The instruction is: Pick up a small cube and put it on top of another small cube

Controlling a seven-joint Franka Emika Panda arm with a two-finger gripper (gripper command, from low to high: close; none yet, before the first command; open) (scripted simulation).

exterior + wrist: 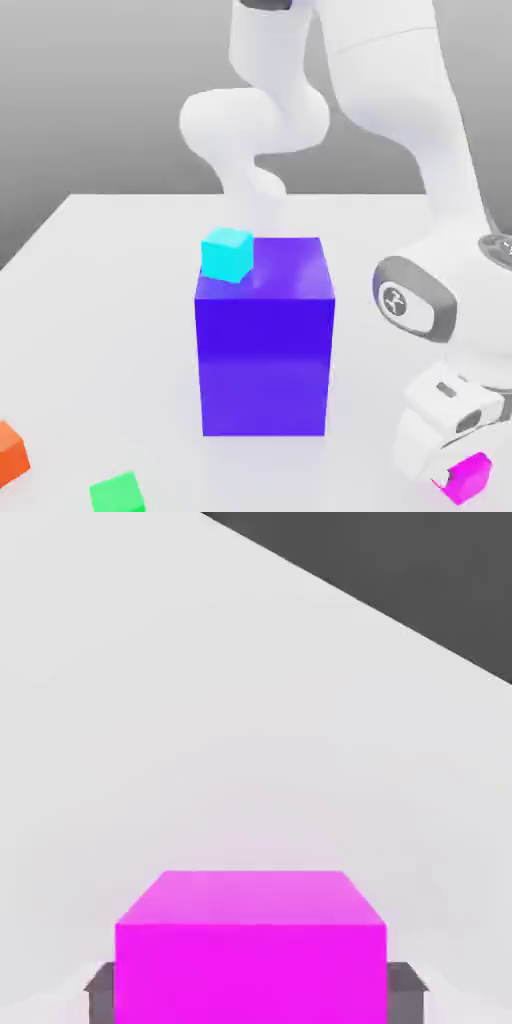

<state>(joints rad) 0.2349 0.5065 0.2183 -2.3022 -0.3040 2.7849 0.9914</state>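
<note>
Closest to the hand camera sits the pink cube (pixel 250 967), its front face and paler top both showing. The tool (pixel 255 999) is closed on it, its two dark fingers (pixel 405 994) set against opposite sides, drawn together only as far as the cube's width lets them. In the exterior view, the same cube is low on the right, partly covered by the white hand (pixel 452 415) and tilted as seen from there. Whether its underside touches the desk (pixel 110 330) or is lifted off it, I cannot tell.

Near the middle of the exterior view, a big blue-violet block (pixel 265 365) stands upright on the pale desk, apart from the tool. On its top face rests the cyan cube (pixel 227 255), over toward the exterior view's left, with one side turned slightly to the camera.

Down at the exterior view's left are two more cubes: the orange cube (pixel 10 455), cut off by the side of the view, and the green cube (pixel 118 494), cut off by the bottom. They lie apart from each other and from the block. The white arm (pixel 395 80) comes down from above on the exterior view's right, bending toward the pink cube.
</note>
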